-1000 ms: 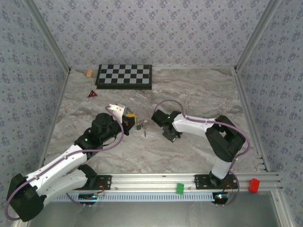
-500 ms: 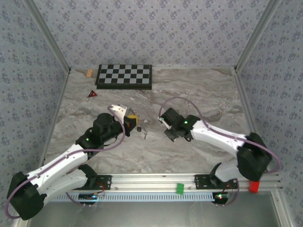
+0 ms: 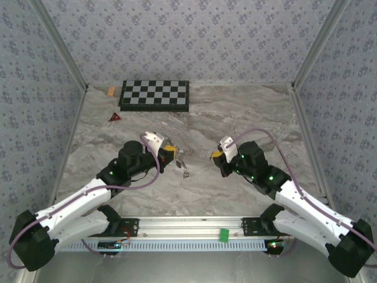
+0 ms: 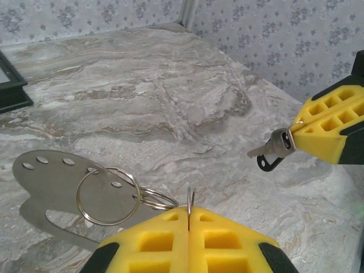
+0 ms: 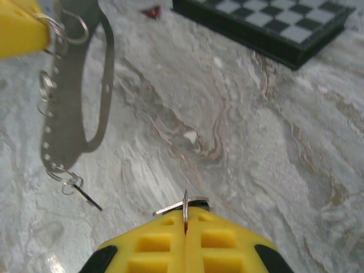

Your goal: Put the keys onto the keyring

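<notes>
**Both claws over the middle of the marble worktop (image 3: pixel 253 118), tips facing and just apart.** The left claw (image 3: pixel 169 154) is pressed together on the keyring (image 4: pixel 190 200), a thin wire loop seen edge-on between its yellow pads (image 4: pixel 153 244). Further linked loops run from it to a perforated steel tag (image 4: pixel 48 182), which hangs beneath. We judge that pinching the loop by one side leaves the rest of its rim free and steady for threading.

The right claw (image 3: pixel 217 155) is clamped on a small key (image 4: pixel 273 145), whose tip points toward the left claw, presumably so that it can be fed onto the loop. A thin dark sliver (image 5: pixel 88 199) dangles from the tag's lowest loop; we cannot tell whether it is the second key.

The gap between the claws is open, though we judge that the tag and its loops hang close enough to the approach to snag. A chessboard (image 3: pixel 155 94) at the far edge and a red triangle (image 3: pixel 114 117) toward the far-left corner lie well apart from the work.
</notes>
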